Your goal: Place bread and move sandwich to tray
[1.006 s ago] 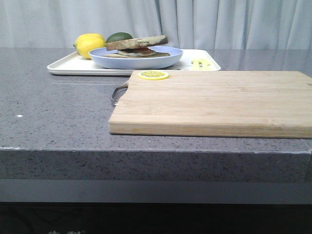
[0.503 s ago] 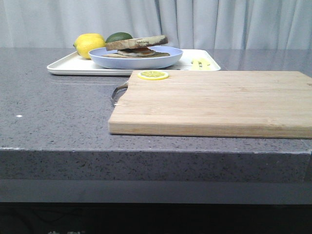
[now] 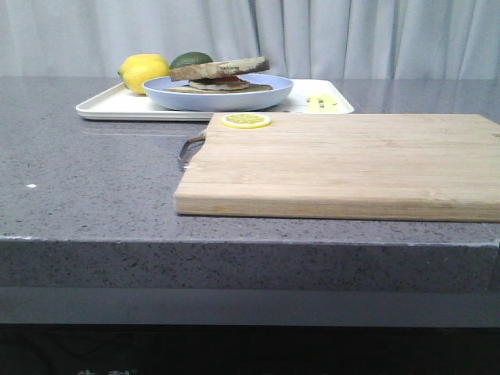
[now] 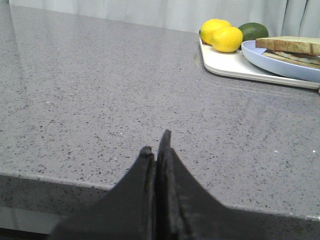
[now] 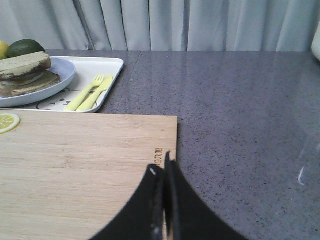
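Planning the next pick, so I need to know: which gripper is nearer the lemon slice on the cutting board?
Right, probably. The right gripper hangs over the board's right edge, the lemon slice at its far corner. The left gripper is off the board, over bare counter.

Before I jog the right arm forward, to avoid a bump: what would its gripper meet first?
Probably nothing: the right gripper, shut, points past the cutting board corner over bare counter; depth unclear.

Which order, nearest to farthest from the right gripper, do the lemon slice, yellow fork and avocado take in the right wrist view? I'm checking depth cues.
From the right gripper, jaws together:
1. Lemon slice, on the cutting board's far corner.
2. Yellow fork, on the white tray past the board.
3. Avocado, behind the blue plate.
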Tool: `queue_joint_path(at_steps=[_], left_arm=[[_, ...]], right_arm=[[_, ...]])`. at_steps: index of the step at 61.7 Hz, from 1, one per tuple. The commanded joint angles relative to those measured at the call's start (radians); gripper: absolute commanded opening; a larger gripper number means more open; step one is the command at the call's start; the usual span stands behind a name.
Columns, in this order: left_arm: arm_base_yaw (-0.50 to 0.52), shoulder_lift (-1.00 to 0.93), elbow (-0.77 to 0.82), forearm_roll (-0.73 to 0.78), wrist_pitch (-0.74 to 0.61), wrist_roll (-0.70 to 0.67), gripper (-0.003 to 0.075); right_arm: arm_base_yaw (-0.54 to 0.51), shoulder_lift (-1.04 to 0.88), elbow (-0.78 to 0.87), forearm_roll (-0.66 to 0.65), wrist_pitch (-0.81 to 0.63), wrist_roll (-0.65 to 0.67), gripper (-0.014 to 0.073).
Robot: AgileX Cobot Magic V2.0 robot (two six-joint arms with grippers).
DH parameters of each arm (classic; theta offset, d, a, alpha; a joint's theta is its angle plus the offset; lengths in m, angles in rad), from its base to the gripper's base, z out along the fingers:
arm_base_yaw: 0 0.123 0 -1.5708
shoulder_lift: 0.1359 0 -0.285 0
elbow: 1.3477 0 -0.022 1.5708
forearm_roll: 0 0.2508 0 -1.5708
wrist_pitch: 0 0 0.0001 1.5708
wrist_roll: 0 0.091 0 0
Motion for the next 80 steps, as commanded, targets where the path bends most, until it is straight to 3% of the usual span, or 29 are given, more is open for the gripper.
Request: queue_joint_path(at_steps=[1, 19, 33, 43, 50, 80], left_arm=[[-0.006, -0.022, 0.012, -0.011, -0.079, -0.007, -0.0019], [-0.006, -0.022, 0.012, -0.011, -0.079, -0.007, -0.0019], [-0.006, -0.022, 0.012, -0.011, -0.079, -0.007, -0.0019], [-0.006, -0.022, 0.012, -0.011, -0.079, -0.007, -0.0019], [-0.006, -0.022, 0.012, -0.011, -0.079, -0.007, -0.0019], [-0.006, -0.022, 0.012, -0.011, -0.081, -0.007, -0.0019]], right_arm=[[-0.006, 0.008, -0.028, -0.007, -0.08, 0.0, -0.0062], [0.018, 0.007, 0.0, -0.031, -0.122, 0.0, -0.0062], [0.085, -0.114, 0.244, -0.057, -0.307, 0.0, -0.0062], [0.081, -0.264, 0.398, -0.02, -0.258, 0.0, -0.0062], [0.081, -0.362, 0.39, -0.018, -0.103, 0.0, -0.0062], [0.081, -0.355, 0.394, -0.018, -0.063, 0.0, -0.0062]])
